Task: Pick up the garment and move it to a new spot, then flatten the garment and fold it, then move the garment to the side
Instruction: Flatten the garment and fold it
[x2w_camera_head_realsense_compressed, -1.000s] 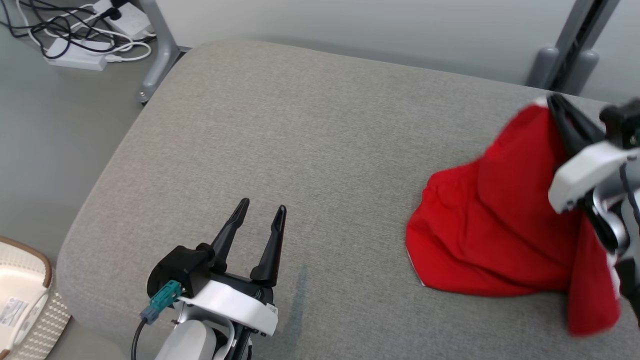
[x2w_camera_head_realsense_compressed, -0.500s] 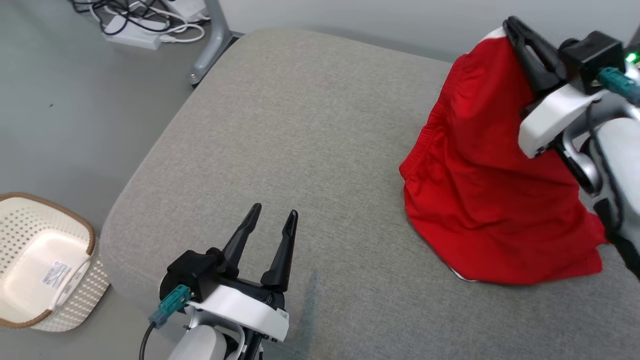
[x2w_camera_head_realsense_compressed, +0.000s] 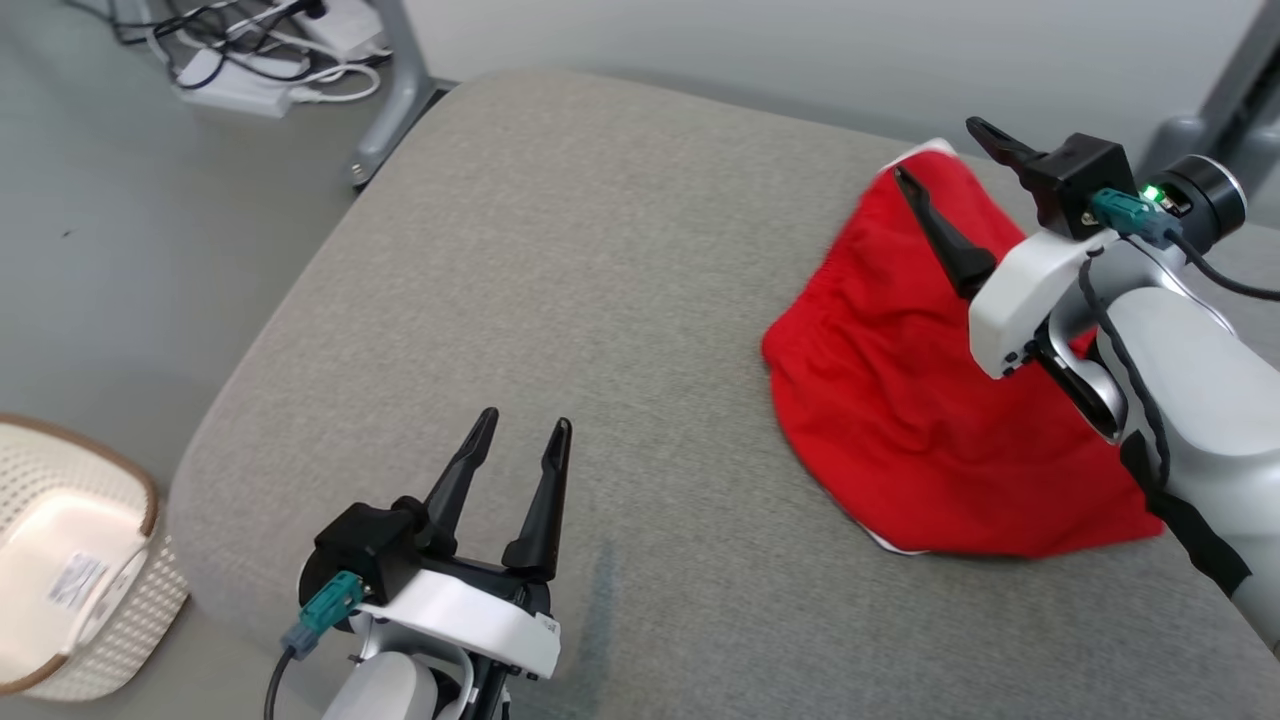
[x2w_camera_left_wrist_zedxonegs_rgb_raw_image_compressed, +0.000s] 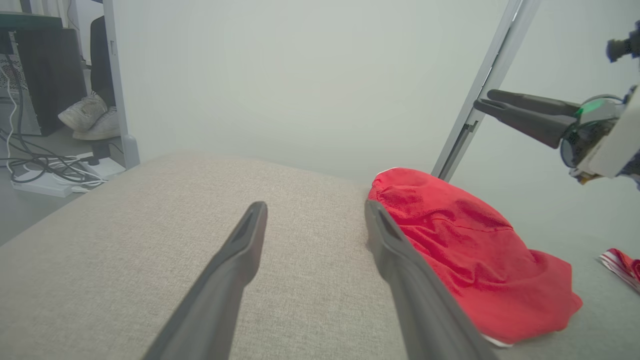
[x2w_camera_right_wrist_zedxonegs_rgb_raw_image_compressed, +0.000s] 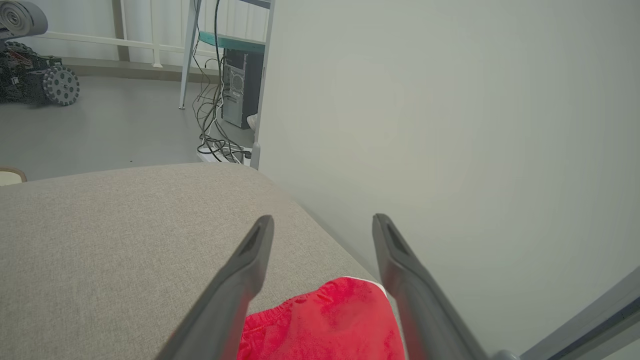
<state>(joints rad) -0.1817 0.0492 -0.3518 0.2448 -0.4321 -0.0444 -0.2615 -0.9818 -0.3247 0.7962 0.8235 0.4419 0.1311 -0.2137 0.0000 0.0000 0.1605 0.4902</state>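
The garment (x2w_camera_head_realsense_compressed: 900, 400) is red shorts with white trim, lying in a loose heap on the right part of the grey cushion (x2w_camera_head_realsense_compressed: 600, 250). My right gripper (x2w_camera_head_realsense_compressed: 938, 150) hangs open high above the heap's far top edge, with nothing between its fingers. From the right wrist, the garment (x2w_camera_right_wrist_zedxonegs_rgb_raw_image_compressed: 330, 325) sits below the spread right gripper (x2w_camera_right_wrist_zedxonegs_rgb_raw_image_compressed: 322, 217). My left gripper (x2w_camera_head_realsense_compressed: 525, 418) stands open and empty near the cushion's front edge, well left of the heap. In the left wrist view, the garment (x2w_camera_left_wrist_zedxonegs_rgb_raw_image_compressed: 465, 250) lies to the right of the left gripper (x2w_camera_left_wrist_zedxonegs_rgb_raw_image_compressed: 315, 205), and the right gripper (x2w_camera_left_wrist_zedxonegs_rgb_raw_image_compressed: 485, 99) hovers above the heap.
A white perforated basket (x2w_camera_head_realsense_compressed: 70, 580) stands on the floor at the lower left. Cables and power strips (x2w_camera_head_realsense_compressed: 250, 60) lie by a metal leg (x2w_camera_head_realsense_compressed: 390, 90) behind the cushion. A pale wall runs along the far edge. A red-and-white striped piece (x2w_camera_left_wrist_zedxonegs_rgb_raw_image_compressed: 620, 262) lies at the far right.
My right gripper has opened and let go of the garment, which has slumped from hanging upright into a heap on the cushion. The head camera has shifted. The left gripper has not moved.
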